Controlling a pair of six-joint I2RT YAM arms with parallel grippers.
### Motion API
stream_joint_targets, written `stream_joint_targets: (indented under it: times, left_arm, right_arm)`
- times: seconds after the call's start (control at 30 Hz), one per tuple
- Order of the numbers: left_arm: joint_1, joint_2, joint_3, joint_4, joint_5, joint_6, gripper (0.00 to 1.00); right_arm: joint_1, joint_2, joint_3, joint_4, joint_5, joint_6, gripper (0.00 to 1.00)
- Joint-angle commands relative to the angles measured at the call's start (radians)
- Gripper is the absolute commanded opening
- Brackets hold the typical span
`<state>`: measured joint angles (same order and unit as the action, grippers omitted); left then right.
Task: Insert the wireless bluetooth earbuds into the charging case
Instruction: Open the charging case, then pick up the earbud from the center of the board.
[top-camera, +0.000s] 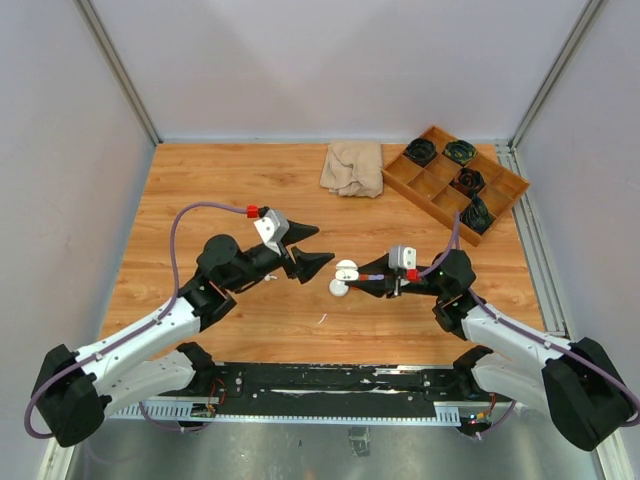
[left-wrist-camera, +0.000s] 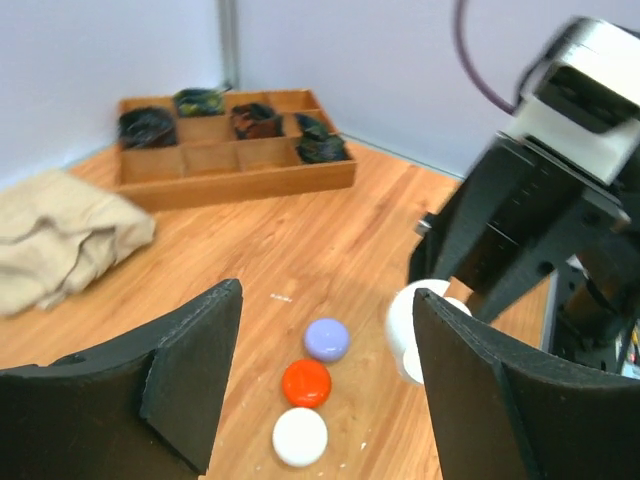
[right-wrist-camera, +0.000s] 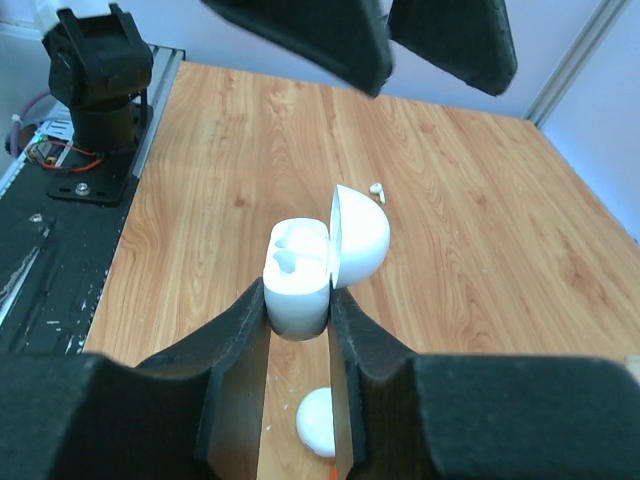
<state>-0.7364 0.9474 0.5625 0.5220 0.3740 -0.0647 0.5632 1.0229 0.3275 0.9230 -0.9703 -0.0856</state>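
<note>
One tiny white earbud (right-wrist-camera: 377, 190) lies on the wood table (right-wrist-camera: 480, 250), near the open white charging case (right-wrist-camera: 297, 262), on its left side. The right gripper (right-wrist-camera: 300, 310) squeezes that case and holds it up off the table with the lid open. The left gripper (top-camera: 325, 243) is spread wide with nothing in it, just left of the case.

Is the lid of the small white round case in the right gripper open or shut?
Open. The small white round charging case, clamped in the right gripper, has its domed lid swung aside, showing the inner sockets.
</note>
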Motion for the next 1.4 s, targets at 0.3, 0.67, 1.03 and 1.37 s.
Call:
stream_joint_targets:
  times: [0.3, 0.67, 1.03, 1.37]
  left_arm:
    - [-0.004, -0.05, 0.051, -0.665, -0.641, -0.474, 0.75]
    - [-0.003, 0.169, 0.028, -0.629, -0.67, -0.601, 0.76]
    - [0.005, 0.406, 0.093, -0.56, -0.715, -0.57, 0.76]
    - [0.023, 0.513, 0.111, -0.57, -0.709, -0.58, 0.77]
  right_arm:
    - [0.009, 0.001, -0.077, 0.045, 0.125, -0.071, 0.03]
    - [0.009, 0.018, -0.078, 0.016, 0.16, -0.107, 0.03]
    - [0.008, 0.033, -0.073, 0.008, 0.159, -0.111, 0.03]
    - [0.008, 0.046, -0.069, 0.01, 0.155, -0.108, 0.03]
